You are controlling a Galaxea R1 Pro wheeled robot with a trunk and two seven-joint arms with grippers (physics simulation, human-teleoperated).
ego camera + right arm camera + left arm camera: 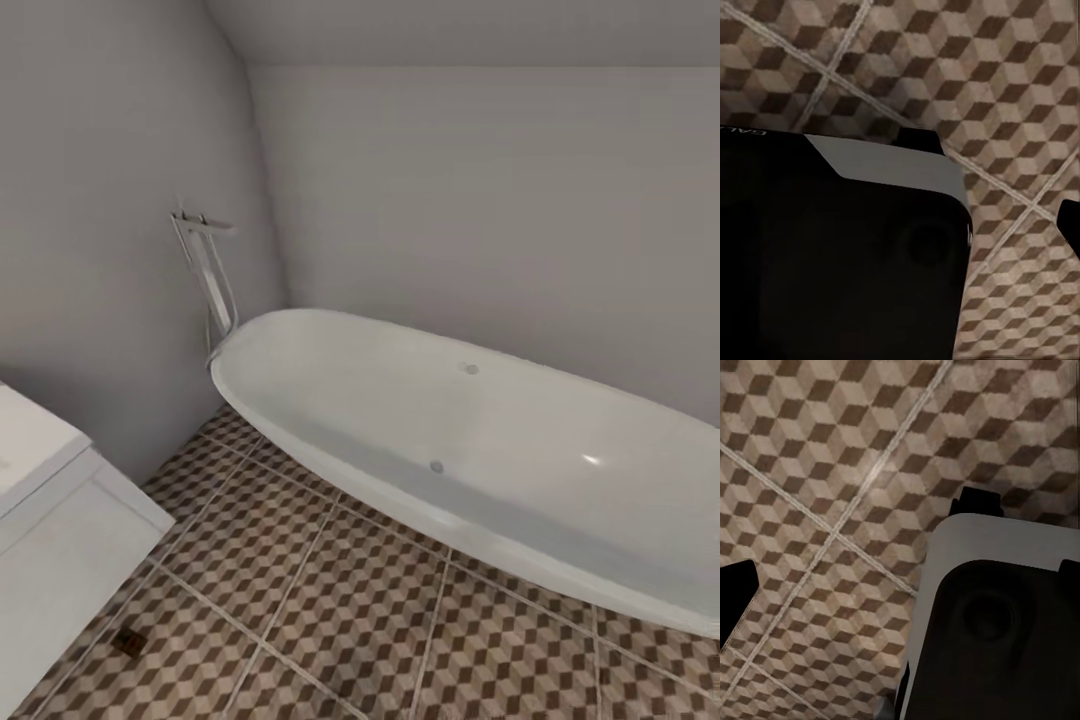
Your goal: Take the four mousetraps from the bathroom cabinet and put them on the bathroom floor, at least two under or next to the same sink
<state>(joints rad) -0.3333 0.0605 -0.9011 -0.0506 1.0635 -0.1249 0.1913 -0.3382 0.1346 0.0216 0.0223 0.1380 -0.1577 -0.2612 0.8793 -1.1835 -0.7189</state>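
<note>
Grey walls and ceiling above a patterned tile floor (350,610), brown, beige and white cubes with pale grout lines. Oval white tub (470,450) running from centre to the right edge of the head view, standing on the tiles against the far wall. Thin chrome tap (205,270) rising at the tub's left end, close to the corner. White boxy sink (60,530) at the left edge, cut off by the frame. One mousetrap (129,641), small, dark brown and flat, lying on the floor just beside the sink's lower front edge, well apart from the tub.

Left wrist view: cube-pattern tiles (832,510) crossed by grout lines, with a white and black robot body (997,615) low in the picture. Dark finger tip (735,596) showing at one edge and a dark corner at the opposite edge; left jaws (900,585) spread wide, nothing between them.

Right wrist view: same tiles (1005,97), a large black and grey housing (840,247) over most of the picture. Only one dark finger tip (1069,223) at the edge; cannot tell how the right jaws stand.

No mousetrap near either set of jaws in the wrist views; bare floor under both.
</note>
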